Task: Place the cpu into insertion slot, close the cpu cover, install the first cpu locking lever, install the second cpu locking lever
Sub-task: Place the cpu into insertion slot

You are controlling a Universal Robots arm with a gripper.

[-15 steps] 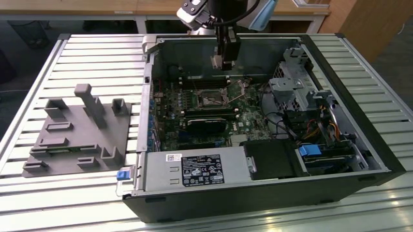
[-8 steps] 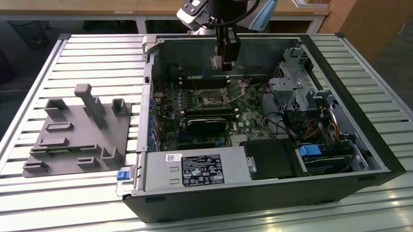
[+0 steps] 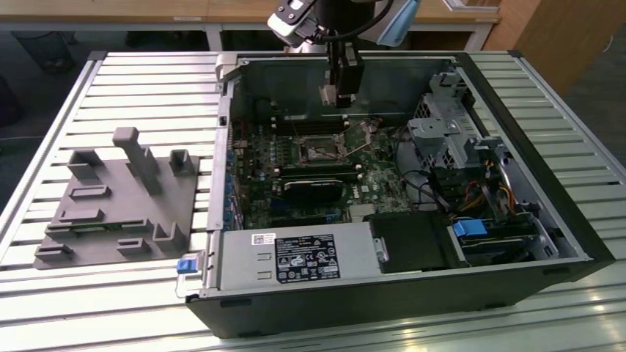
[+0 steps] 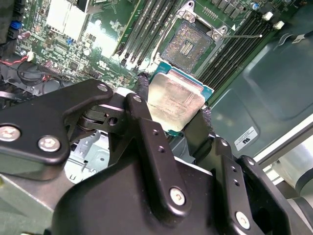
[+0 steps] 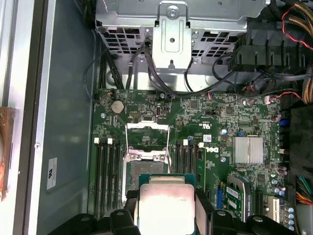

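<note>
Now the cpu [image 4: 176, 100] is pinched by its edges between the two black fingers [image 4: 143, 95] of the gripper [image 4: 173, 103], up in the air over the green board [image 4: 98, 49]. The insertion slot [image 4: 188, 44] lies bare just beside it, inside the computer case [image 3: 391, 301] on the bench [image 3: 127, 73].
</note>
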